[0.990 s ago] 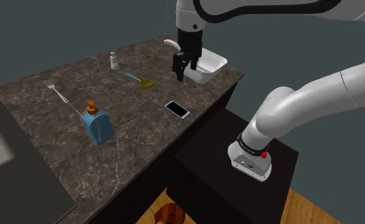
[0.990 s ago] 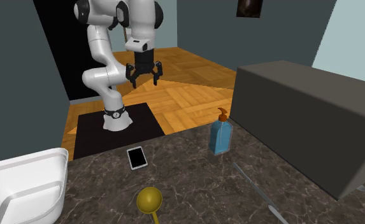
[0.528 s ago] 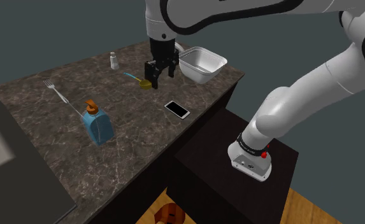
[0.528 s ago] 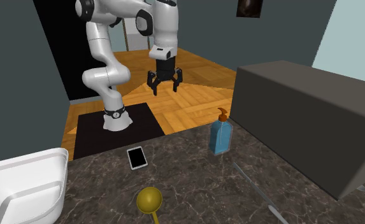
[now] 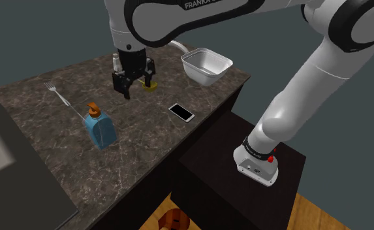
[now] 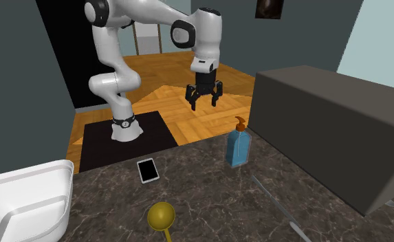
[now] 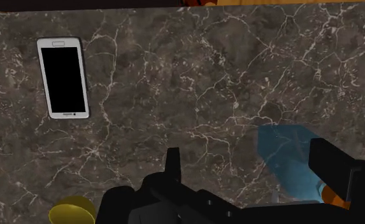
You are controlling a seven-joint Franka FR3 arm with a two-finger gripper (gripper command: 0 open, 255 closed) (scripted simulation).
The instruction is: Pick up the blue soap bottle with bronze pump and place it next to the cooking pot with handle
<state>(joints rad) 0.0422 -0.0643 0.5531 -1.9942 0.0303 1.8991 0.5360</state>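
Lettering "FRANKA" reads on the white arm. Black two-finger gripper hangs above the dark marbled surface, fingers spread, clasping nothing. Translucent blue soap bottle with bronze pump stands upright on the surface, well apart from the white cooking pot.

White arm rises steeply from its mount, bends at a high elbow, then stretches level toward the shoulder view's left. Wrist turned straight down. Black gripper hangs vertical, jaws spread apart, clasping nothing.
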